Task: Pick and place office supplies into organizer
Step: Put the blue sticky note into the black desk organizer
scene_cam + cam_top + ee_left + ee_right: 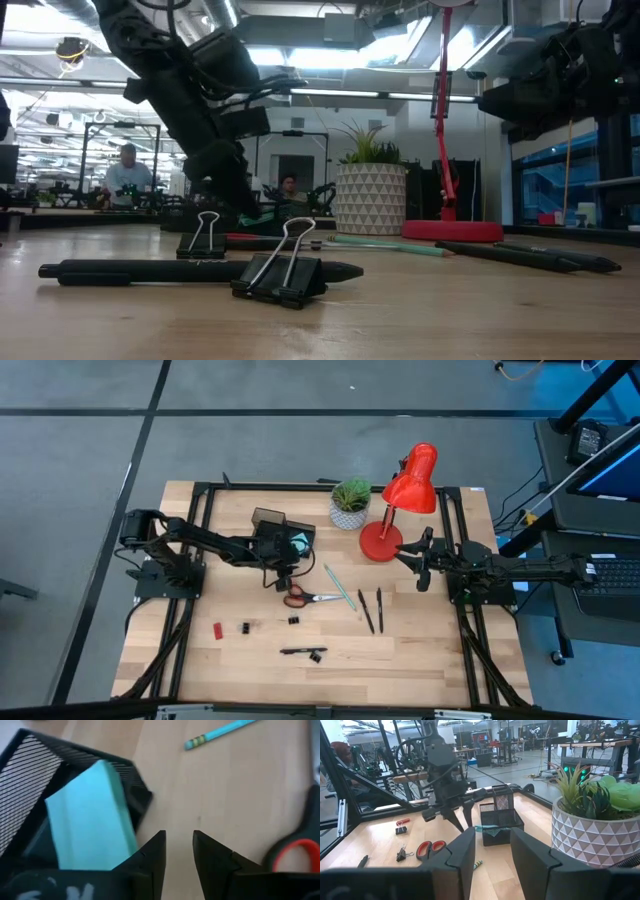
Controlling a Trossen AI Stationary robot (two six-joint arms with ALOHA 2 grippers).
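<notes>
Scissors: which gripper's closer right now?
Left. The left gripper hangs just above the scissors, beside the organizer. The right gripper sits well off to their right, by the lamp base.

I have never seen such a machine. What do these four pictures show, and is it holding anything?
It is a robot with two dark arms at a wooden table. One picture looks down from above, one looks level across the tabletop, and two come from cameras on the wrists.

The left gripper hangs empty, fingers apart, beside the black organizer, where a light-blue notepad already leans. The right gripper waits by the red lamp, fingers apart, holding nothing.

On the table lie scissors, a teal pencil, pens, black clips and a plant.
</notes>
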